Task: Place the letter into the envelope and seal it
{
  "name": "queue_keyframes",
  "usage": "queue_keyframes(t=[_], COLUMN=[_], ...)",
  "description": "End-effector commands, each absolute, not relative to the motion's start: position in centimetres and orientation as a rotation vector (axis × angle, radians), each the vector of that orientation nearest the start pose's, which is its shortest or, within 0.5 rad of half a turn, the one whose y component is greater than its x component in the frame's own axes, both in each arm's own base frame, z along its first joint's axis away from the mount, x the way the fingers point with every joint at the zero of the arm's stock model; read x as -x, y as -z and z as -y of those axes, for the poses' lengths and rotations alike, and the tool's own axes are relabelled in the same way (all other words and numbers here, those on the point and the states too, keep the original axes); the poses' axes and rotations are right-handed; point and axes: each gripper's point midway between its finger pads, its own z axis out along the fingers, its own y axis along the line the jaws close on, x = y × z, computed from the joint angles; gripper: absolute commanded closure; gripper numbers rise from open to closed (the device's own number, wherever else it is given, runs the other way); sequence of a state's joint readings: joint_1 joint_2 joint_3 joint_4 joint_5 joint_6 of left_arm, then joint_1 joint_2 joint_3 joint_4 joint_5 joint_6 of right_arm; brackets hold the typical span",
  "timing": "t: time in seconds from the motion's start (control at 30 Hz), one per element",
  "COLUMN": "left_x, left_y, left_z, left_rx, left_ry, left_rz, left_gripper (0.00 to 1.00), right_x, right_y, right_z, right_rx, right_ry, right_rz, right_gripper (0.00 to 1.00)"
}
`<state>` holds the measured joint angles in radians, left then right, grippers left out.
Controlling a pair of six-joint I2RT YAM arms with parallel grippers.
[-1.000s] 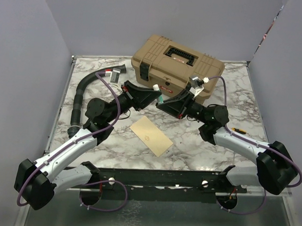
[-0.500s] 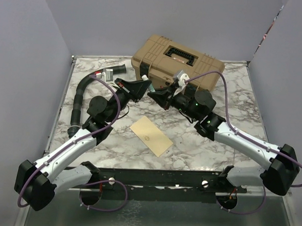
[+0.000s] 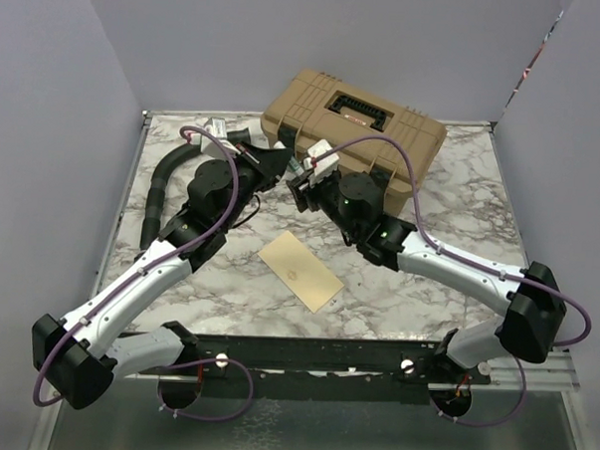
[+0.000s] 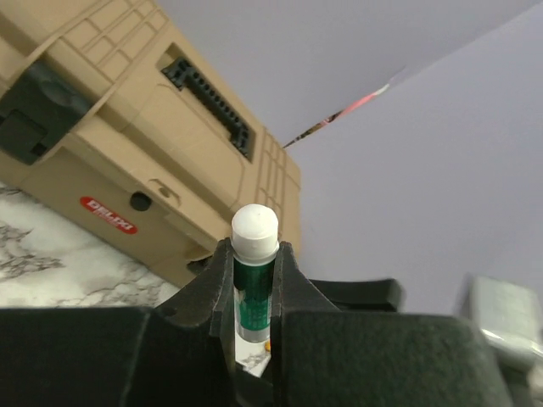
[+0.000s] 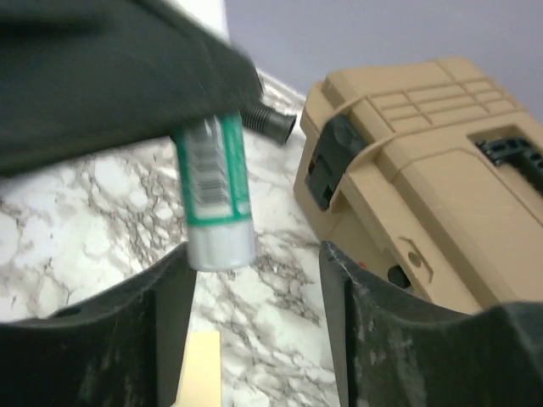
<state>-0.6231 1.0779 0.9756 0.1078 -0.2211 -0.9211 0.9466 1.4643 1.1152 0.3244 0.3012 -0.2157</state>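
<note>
The pale yellow envelope (image 3: pixel 300 271) lies flat on the marble table, near the middle front; a corner of the envelope (image 5: pixel 199 373) shows in the right wrist view. The letter is not in view. My left gripper (image 3: pixel 275 165) (image 4: pixel 254 254) is raised in front of the toolbox and shut on a green glue stick (image 4: pixel 254 288) with a white cap (image 4: pixel 255 229). My right gripper (image 3: pixel 302 188) (image 5: pixel 254 263) faces it, open. The glue stick's (image 5: pixel 215 191) grey end hangs by the right gripper's left finger (image 5: pixel 165 297), touching neither finger.
A tan toolbox (image 3: pixel 354 123) (image 5: pixel 424 170) stands shut at the back of the table, just behind both grippers. A black ribbed hose (image 3: pixel 160 184) curves along the left side. The table's side walls stand close on both sides.
Both grippers have moved left and back toward the toolbox, with the glue stick staying in the left one. The right jaws have opened wide.
</note>
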Motion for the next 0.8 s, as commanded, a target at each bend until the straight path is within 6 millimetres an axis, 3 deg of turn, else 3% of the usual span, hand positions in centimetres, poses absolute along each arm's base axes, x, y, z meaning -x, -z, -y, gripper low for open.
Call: queue_keyframes(t=[0.0,0.1,0.3,0.5,0.6,0.77], left_x=[-31.2,-30.7,-27.4,-23.7,-22.3,-21.3], left_y=[-39.0,-39.2,-40.3,-42.7,-43.2,-43.3], left_z=[23.0,23.5,26.6,28.0,28.6,28.6], left_rx=[0.321,0.202,-0.097,-0.301,-0.353,-0.396], left_ry=[1.055,1.076,1.275,1.47,1.559,1.59], left_rz=[-1.562,-1.572,-1.573,-1.463,-1.438,-1.43], left_gripper=[1.0,1.0,1.0,1.0,1.0,1.0], right_x=[-28.6,-25.3,-20.0,-19.5,-18.6,-15.9], right_y=[-28.1,-31.1,-36.7,-36.9,-38.2,-40.4], right_z=[-35.6,-34.8,-33.1,-31.6,-31.7,-32.1], right_rx=[0.734,0.597,0.334,-0.05,-0.008,0.225], right_ry=[-0.617,-0.888,-1.384,-1.689,-1.774,-1.827], right_rz=[-1.657,-1.633,-1.479,-1.463,-1.367,-1.19], right_gripper=[0.35,0.24,0.23,0.24,0.27,0.36])
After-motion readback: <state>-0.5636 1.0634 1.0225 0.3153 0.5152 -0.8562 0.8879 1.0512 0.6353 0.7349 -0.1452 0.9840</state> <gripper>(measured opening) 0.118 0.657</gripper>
